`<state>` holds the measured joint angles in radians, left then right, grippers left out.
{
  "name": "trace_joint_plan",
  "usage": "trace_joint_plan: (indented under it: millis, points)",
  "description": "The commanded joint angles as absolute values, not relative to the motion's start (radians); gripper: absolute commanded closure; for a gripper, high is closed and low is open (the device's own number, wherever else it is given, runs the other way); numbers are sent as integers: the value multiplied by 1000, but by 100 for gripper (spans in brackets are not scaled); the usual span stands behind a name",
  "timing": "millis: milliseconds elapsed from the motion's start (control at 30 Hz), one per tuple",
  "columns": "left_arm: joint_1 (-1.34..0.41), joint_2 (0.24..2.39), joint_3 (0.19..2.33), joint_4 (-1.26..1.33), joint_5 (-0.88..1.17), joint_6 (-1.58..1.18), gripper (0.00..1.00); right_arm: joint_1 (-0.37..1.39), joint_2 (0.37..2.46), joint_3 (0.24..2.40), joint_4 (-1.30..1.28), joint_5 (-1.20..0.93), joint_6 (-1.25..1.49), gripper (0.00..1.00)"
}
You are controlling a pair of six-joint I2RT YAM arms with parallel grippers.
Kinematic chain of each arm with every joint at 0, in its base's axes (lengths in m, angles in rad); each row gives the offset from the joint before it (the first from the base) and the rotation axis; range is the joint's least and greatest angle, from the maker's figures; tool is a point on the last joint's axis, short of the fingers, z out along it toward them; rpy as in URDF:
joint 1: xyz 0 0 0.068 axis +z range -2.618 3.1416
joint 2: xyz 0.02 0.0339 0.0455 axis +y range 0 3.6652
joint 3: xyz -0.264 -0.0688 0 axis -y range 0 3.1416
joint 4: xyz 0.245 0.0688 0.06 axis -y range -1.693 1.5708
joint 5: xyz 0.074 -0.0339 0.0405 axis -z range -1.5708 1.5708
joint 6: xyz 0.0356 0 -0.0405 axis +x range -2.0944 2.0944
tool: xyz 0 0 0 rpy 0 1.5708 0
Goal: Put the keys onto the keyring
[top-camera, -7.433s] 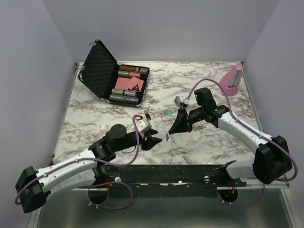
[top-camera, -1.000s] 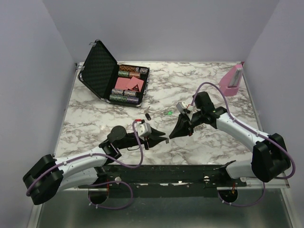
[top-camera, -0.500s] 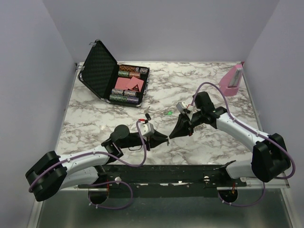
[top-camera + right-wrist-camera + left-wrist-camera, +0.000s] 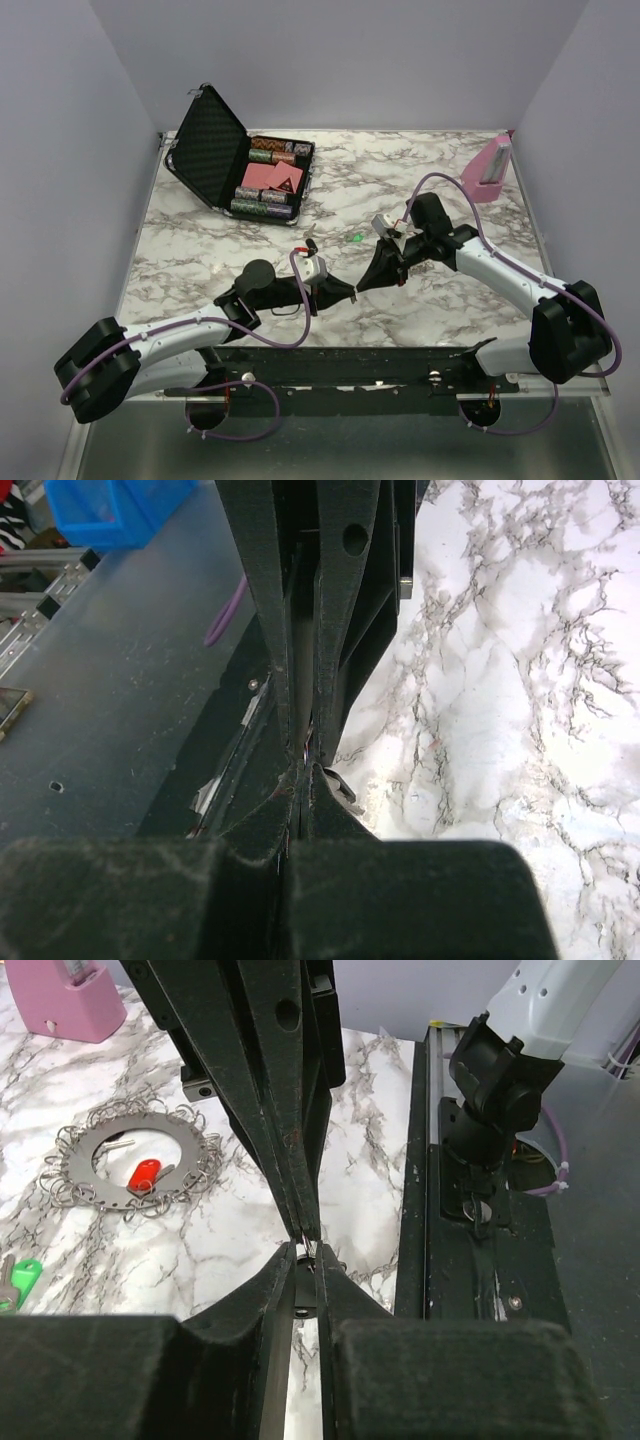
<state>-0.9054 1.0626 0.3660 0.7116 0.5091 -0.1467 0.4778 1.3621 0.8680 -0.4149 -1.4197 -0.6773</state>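
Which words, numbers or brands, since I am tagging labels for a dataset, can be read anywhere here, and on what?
None can be read.
The chips and red cards in the black case are too small to read.
The pink stand and the blue bin show no legible marking.

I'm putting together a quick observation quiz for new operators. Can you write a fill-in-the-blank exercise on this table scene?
1. The small key lying within the circle of the keyring has a ___ head.
2. The black case at the back left has its lid ___.
3. The stand in the back right corner is ___ in colour.
4. The loose key lying outside the keyring has a ___ head.

Missing words: red, open, pink, green.
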Motion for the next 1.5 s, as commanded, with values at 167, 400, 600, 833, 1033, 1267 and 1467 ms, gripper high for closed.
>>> trace_joint_plan:
  millis: [167, 400, 600, 833, 1033, 1267, 1467]
  points:
    - [-913, 1038, 348, 716, 508, -155, 78, 476, 1356, 884, -423, -1447, -676, 99]
    - [-911, 1058, 359, 719, 515, -158, 79, 476, 1355, 884, -423, -1448, -675, 99]
    - [-911, 1060, 350, 724, 508, -160, 80, 474, 1355, 885, -423, -1450, -675, 99]
    - [-911, 1066, 351, 718, 508, -158, 82, 474, 1356, 884, -423, -1451, -676, 99]
    - [-911, 1054, 334, 713, 500, -156, 82, 472, 1356, 884, -423, -1453, -676, 99]
    - [-911, 1046, 336, 712, 497, -153, 83, 471, 1355, 882, -422, -1454, -673, 99]
    - [-911, 1058, 348, 710, 502, -153, 86, 472, 1356, 882, -423, -1456, -673, 99]
